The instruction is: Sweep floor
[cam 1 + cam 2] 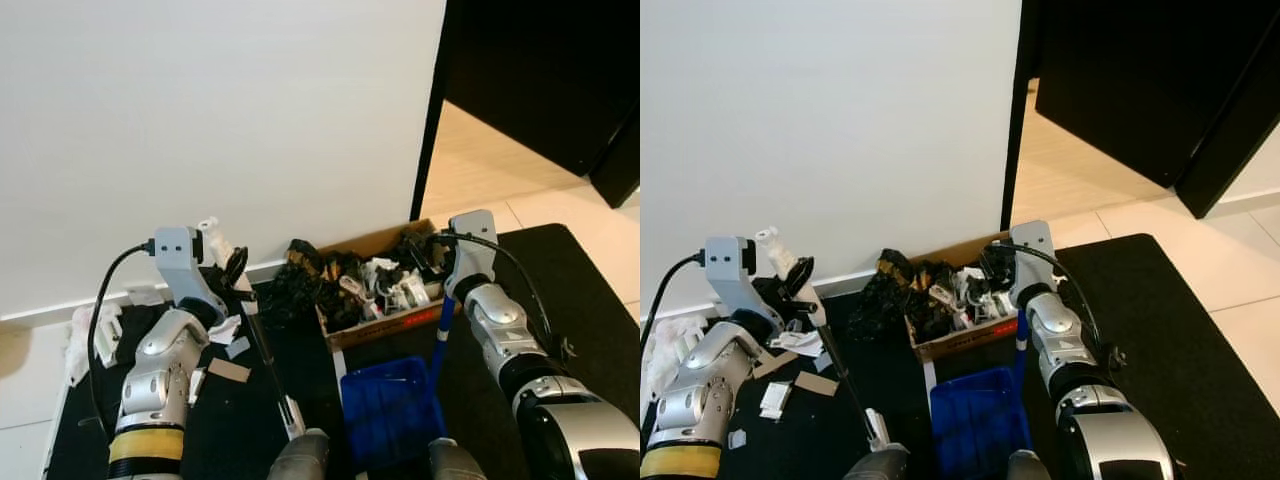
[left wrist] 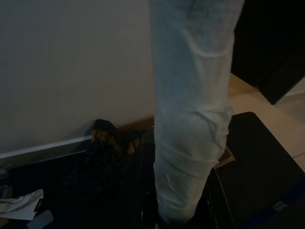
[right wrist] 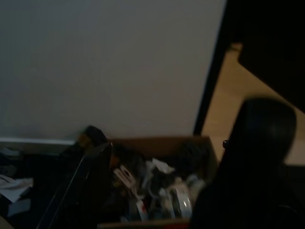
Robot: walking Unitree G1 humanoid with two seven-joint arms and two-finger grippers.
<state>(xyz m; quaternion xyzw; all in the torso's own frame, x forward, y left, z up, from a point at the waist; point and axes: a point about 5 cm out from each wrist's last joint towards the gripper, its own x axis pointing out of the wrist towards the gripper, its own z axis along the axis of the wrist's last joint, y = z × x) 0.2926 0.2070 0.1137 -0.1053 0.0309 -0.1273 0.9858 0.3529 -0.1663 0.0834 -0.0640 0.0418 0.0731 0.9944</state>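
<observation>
My left gripper [image 1: 236,268] is raised at the left near the wall, shut on the top of a thin black brush handle [image 1: 268,355]. The handle slants down to a white end [image 1: 292,417] on the black mat. In the left wrist view a pale wrapped handle [image 2: 190,109] runs close past the camera. My right gripper [image 1: 444,285] is shut on the blue stick handle [image 1: 441,335] of a blue dustpan [image 1: 388,408]. The pan rests on the mat in front of a cardboard box [image 1: 400,325]. Paper and cardboard scraps [image 1: 228,368] lie on the mat under my left arm.
The cardboard box, full of black and white litter [image 1: 360,280], stands against the white wall [image 1: 220,110]. A dark crumpled heap [image 1: 295,275] lies beside it. White debris [image 1: 95,335] sits at the mat's left edge. Tiled floor [image 1: 480,170] and a dark doorway open at the right.
</observation>
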